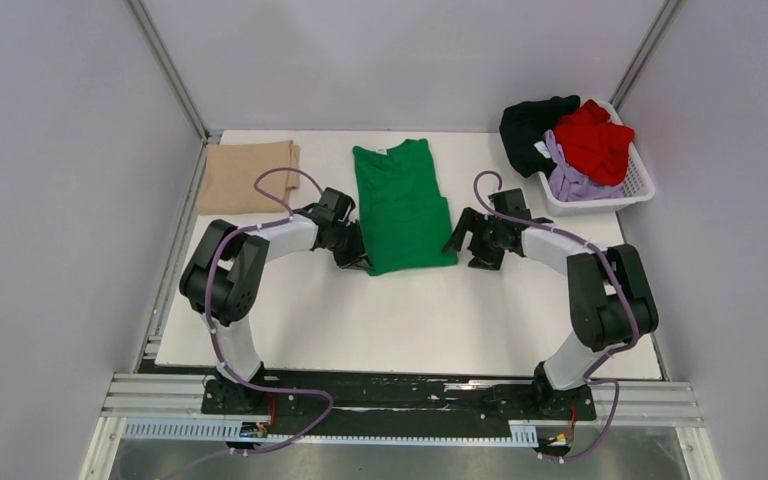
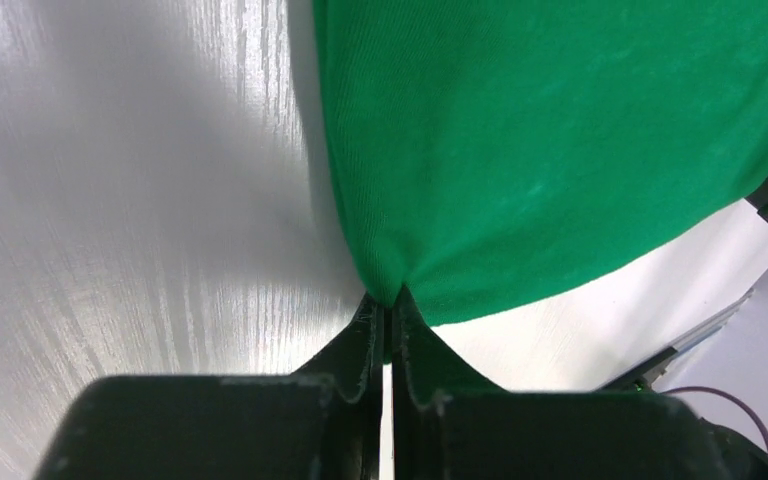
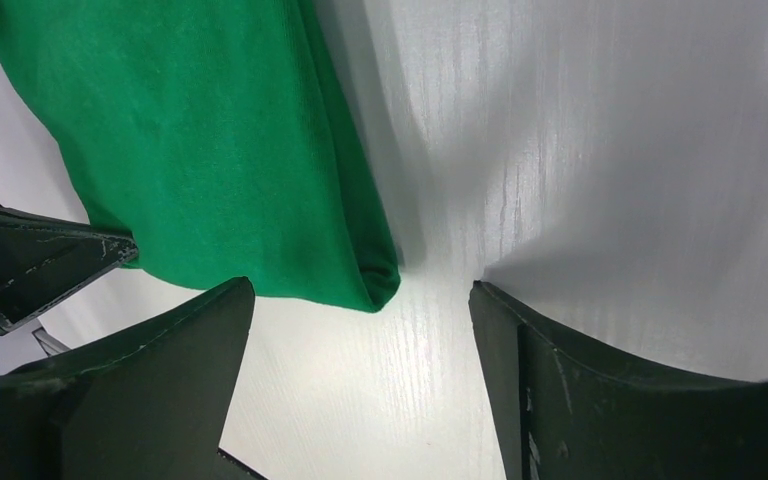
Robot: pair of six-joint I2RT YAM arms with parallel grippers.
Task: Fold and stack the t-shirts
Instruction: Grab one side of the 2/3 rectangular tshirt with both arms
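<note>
Between the two claws lies the green t-shirt (image 1: 400,205), flat on the white table (image 1: 410,320). Its sleeves are tucked in so that it forms a long narrow panel, with the collar at the end farthest from the claws. The left claw (image 2: 388,305) is pinched tight on the shirt's near left corner, and the cloth puckers into a point where it enters the closed fingertips. The right claw (image 3: 360,290) hangs with its jaws spread wide on either side of the near right corner. That corner sits just ahead of the gap and nothing is gripped. Judging by this, the lengthwise folds on the green shirt look finished, and the crosswise fold that brings the hem up toward the collar has not begun. Beyond the left claw and out to its left, a tan t-shirt (image 1: 248,175) rests as a neat folded rectangle near the table's far corner. It appears to be the one finished piece and the base of the stack. Beyond the right claw and out to its right, a white plastic basket (image 1: 640,185) holds a black t-shirt (image 1: 532,125), a red t-shirt (image 1: 595,135) and a lavender t-shirt (image 1: 570,175), all crumpled and unfolded. By this reckoning one shirt is done, one is partway and three are untouched, so most of the job remains.
</note>
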